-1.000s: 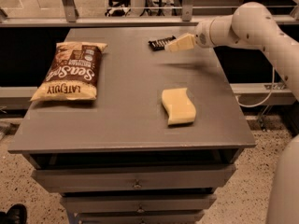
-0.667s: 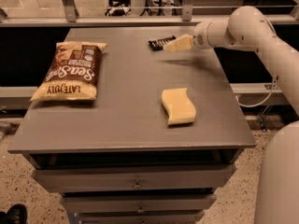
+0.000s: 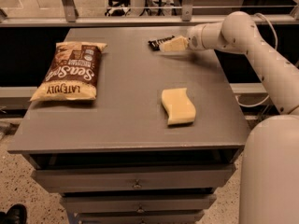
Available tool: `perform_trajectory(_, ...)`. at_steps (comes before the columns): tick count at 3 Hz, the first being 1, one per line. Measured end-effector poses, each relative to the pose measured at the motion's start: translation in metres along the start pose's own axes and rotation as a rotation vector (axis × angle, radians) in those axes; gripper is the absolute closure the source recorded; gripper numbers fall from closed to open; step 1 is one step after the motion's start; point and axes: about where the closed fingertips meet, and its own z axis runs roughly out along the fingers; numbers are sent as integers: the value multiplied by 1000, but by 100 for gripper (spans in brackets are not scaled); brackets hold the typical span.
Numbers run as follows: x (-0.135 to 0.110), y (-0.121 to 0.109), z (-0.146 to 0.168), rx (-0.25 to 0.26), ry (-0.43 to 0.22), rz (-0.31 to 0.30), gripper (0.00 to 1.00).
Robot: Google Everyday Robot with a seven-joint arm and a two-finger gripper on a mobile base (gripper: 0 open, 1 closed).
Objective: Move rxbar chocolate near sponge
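The rxbar chocolate [image 3: 155,42], a small black wrapper, lies on the far part of the grey table [image 3: 126,115], right of the middle. My cream-coloured gripper [image 3: 172,45] reaches in from the right and sits right at the bar's right end, covering part of it. The pale yellow sponge [image 3: 178,106] with wavy sides lies flat on the table's right half, well in front of the bar and the gripper.
A large brown-and-cream chip bag [image 3: 70,71] lies on the table's left side. My white arm [image 3: 252,45] runs along the table's right edge. Drawers [image 3: 135,183] sit below the tabletop. A rail [image 3: 117,20] runs behind the table.
The gripper has moved left and down to the bar's right end. The arm's elbow has shifted slightly to the left. The bar, sponge and chip bag have not moved.
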Motion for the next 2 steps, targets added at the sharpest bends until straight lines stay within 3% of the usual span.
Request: perform_trajectory(2, -3, 4, 6, -34, -29, -5, 62)
